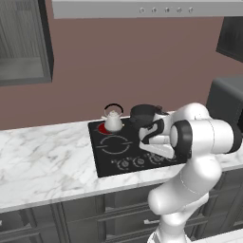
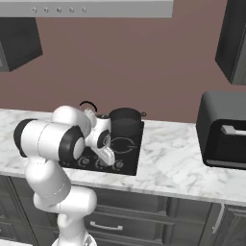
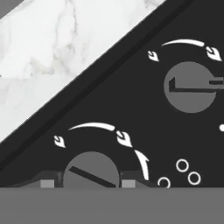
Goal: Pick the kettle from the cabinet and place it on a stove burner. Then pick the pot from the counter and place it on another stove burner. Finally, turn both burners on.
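The pale kettle (image 1: 113, 122) with its black arched handle stands on the back left burner (image 1: 103, 128), which glows red. Beside it the dark pot (image 1: 144, 114) (image 2: 125, 120) sits on the back right burner of the black cooktop (image 1: 108, 163) (image 2: 132, 153). My arm bends down over the cooktop's front edge. In the hand view my gripper (image 3: 89, 182) is shut on a round grey knob (image 3: 91, 168), one fingertip (image 3: 48, 182) tight against each side, and the knob's line sits at a slant. A second knob (image 3: 190, 86) lies further along the row.
The white marble counter (image 1: 42, 161) (image 2: 178, 158) runs to both sides of the cooktop. A black boxy appliance (image 2: 223, 129) stands on it at the right. The wall cabinet (image 1: 23, 42) hangs closed at the upper left, and a grey hood (image 1: 142, 8) spans the top.
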